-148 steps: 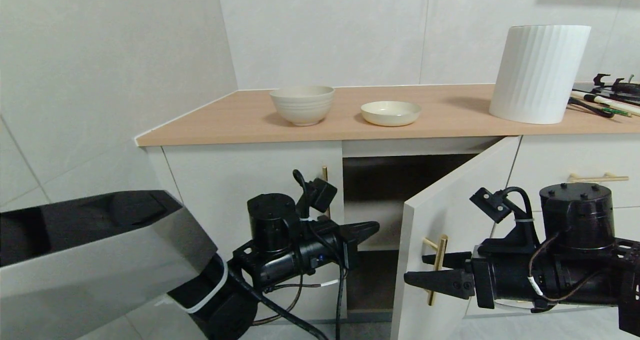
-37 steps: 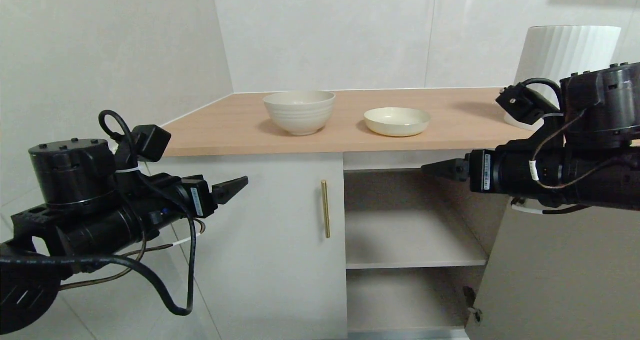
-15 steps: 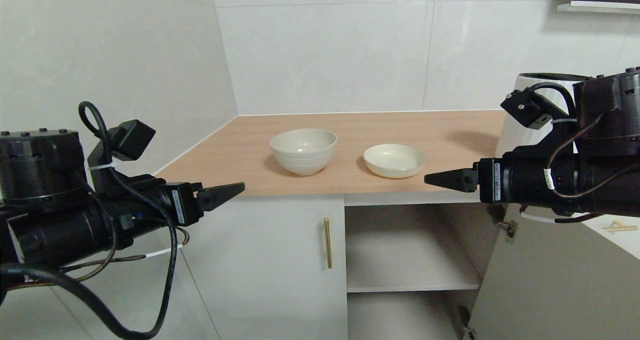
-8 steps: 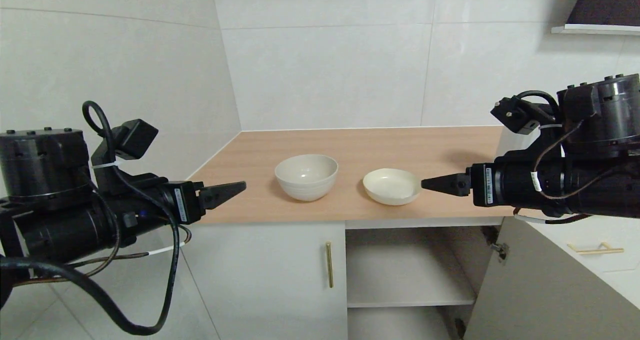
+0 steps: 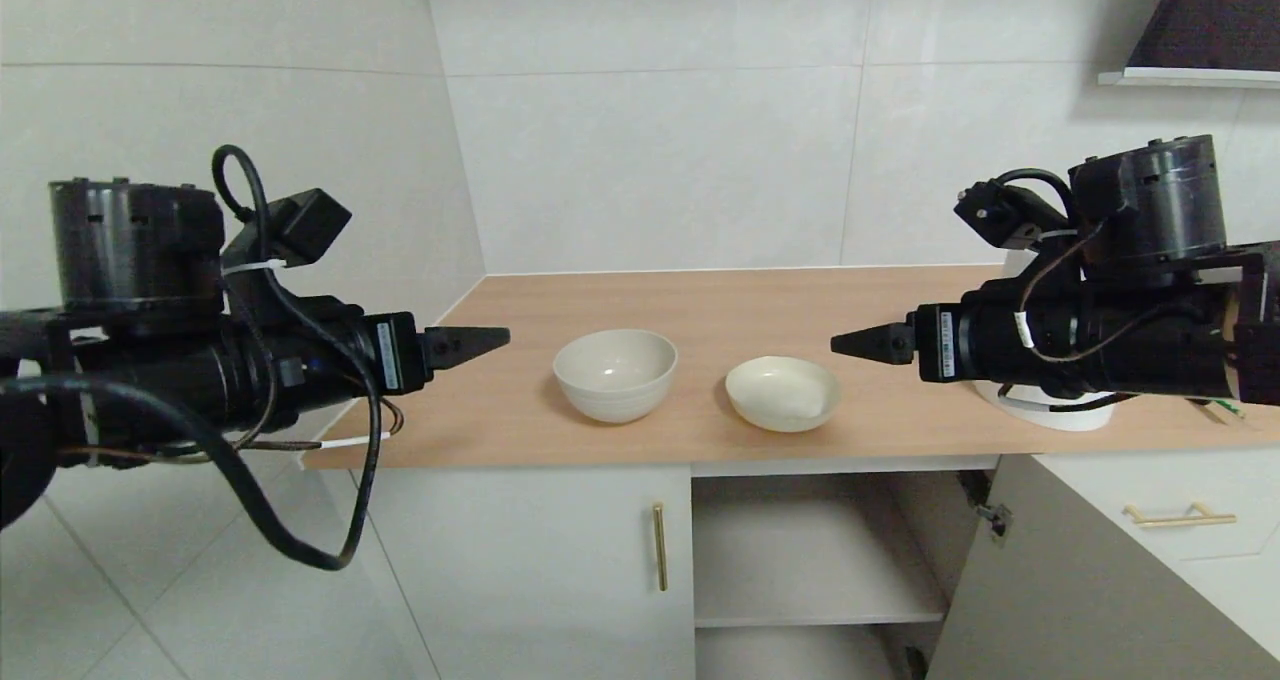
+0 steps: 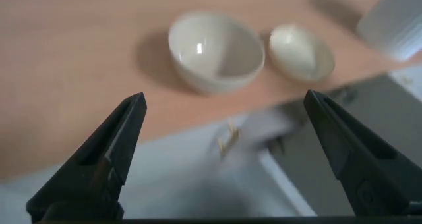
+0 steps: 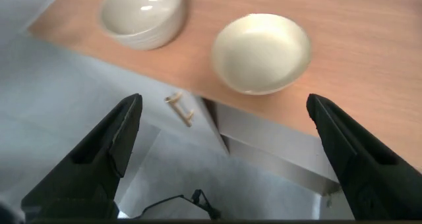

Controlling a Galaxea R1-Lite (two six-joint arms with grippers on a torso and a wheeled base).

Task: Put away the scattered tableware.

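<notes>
On the wooden countertop (image 5: 720, 305) a cream ribbed bowl (image 5: 615, 374) stands upright, with a shallow cream dish (image 5: 783, 392) to its right. My left gripper (image 5: 478, 341) hangs open off the counter's left front corner, well left of the bowl and pointing at it. My right gripper (image 5: 852, 343) is open too, just right of the dish and slightly above it. The bowl (image 6: 216, 51) and dish (image 6: 302, 52) lie ahead of the left gripper (image 6: 223, 97). Below the right gripper (image 7: 224, 100) are the dish (image 7: 262, 53) and bowl (image 7: 141, 12). Neither gripper holds anything.
Under the counter the right cabinet door (image 5: 1050, 590) stands swung open, baring a bare shelf (image 5: 810, 560). The left door (image 5: 540, 560) is closed and has a brass handle (image 5: 657, 546). A white ribbed container (image 5: 1050, 412) stands behind my right arm. A range hood (image 5: 1200, 30) hangs at upper right.
The head view has risen, so the counter sits lower in the picture. Both arms have lifted from cabinet-front height to just above the countertop; the bowl and dish have not moved.
</notes>
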